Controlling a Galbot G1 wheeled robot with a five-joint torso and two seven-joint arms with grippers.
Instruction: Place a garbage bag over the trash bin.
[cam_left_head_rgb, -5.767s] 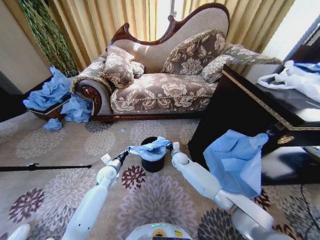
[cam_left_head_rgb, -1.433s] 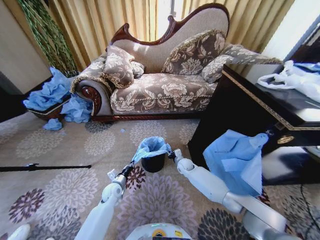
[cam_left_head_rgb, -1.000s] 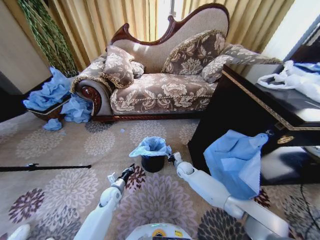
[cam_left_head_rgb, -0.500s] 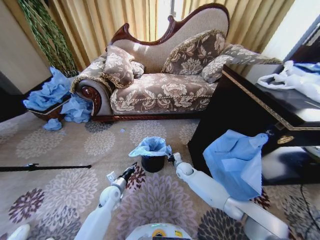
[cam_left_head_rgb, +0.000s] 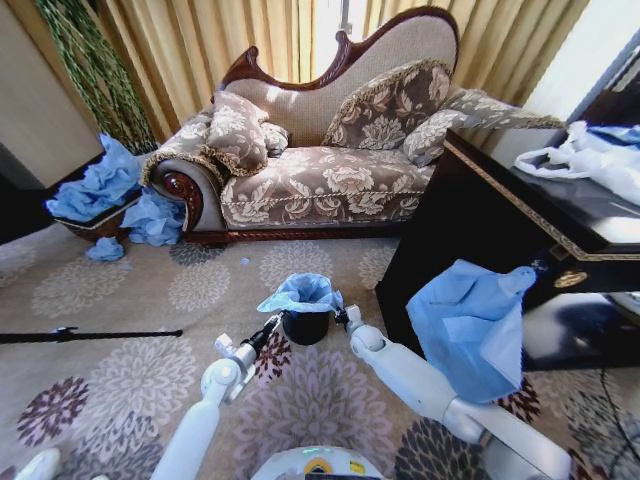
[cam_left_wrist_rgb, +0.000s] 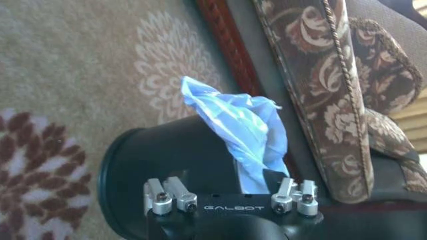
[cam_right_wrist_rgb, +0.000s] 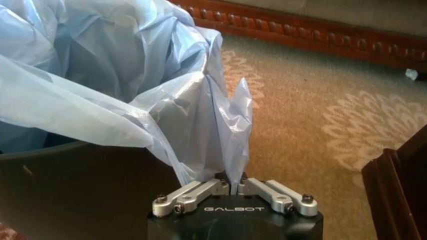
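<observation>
Since a moment ago, left end effector (cam_left_head_rgb: 271, 323) is edging closer to the trash bin (cam_left_head_rgb: 305, 327), fingers spread open. Right end effector (cam_right_wrist_rgb: 233, 188) is pinching the garbage bag (cam_left_head_rgb: 301, 293) draped over the bin's rim, sofa (cam_left_head_rgb: 320, 180) sitting beyond.

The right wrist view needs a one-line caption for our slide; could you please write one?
Right gripper shut on the thin light-blue plastic garbage bag, at the rim of the small black cylindrical trash bin.

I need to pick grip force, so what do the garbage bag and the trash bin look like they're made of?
The garbage bag looks like thin light-blue plastic film: it crinkles, folds and lets light through where the right gripper pinches it. The trash bin appears to be rigid black plastic, possibly coated metal: smooth plain wall with a soft sheen.
</observation>
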